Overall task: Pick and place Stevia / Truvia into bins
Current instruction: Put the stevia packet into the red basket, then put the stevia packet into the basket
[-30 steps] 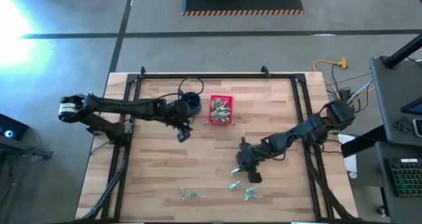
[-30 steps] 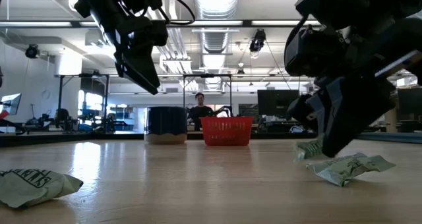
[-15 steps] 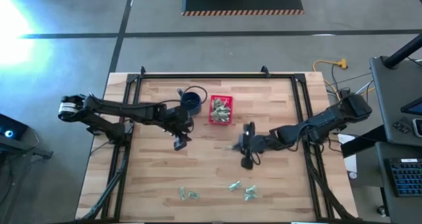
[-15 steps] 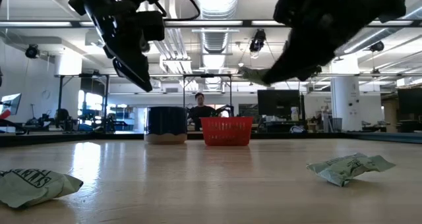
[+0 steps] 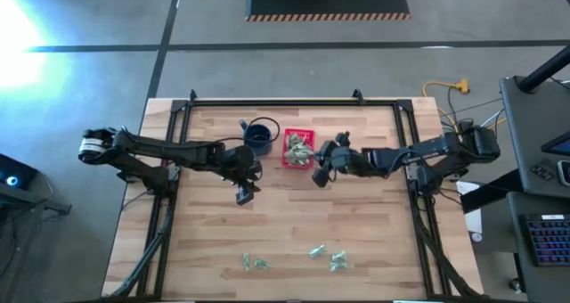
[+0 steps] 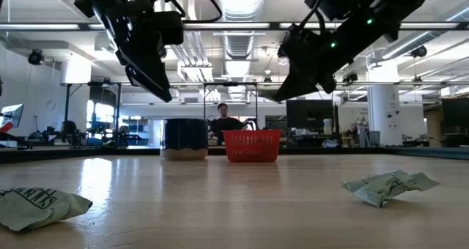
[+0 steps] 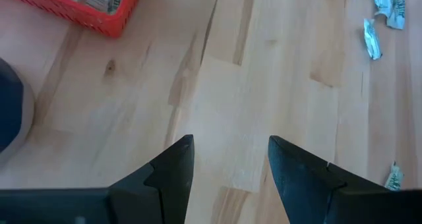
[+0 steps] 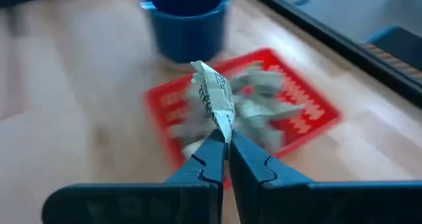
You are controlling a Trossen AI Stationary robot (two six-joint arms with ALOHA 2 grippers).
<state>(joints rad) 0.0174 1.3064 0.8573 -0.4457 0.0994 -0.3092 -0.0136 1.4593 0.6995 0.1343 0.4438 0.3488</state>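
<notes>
A pale green-and-white sachet [image 8: 214,99] is pinched by one end between the right gripper's [image 8: 226,143] closed fingertips, held in the air just beside the red basket [image 5: 298,149] on its right-edge side. The basket sits on the desk [image 5: 294,223] near the middle of the far edge and already holds a heap of sachets; in the right wrist view its contents are blurred, so single packets cannot be told apart. The dark blue mug [image 5: 258,137] stands just beside the basket, toward the left edge.

More loose sachets [image 5: 326,255] lie scattered near the near edge, well apart from the basket.

The left gripper [image 7: 229,159] hovers above bare wood toward the left of the basket and mug, its fingers spread apart with nothing between them.

A person [image 6: 222,122] shows in the room beyond the far edge.
</notes>
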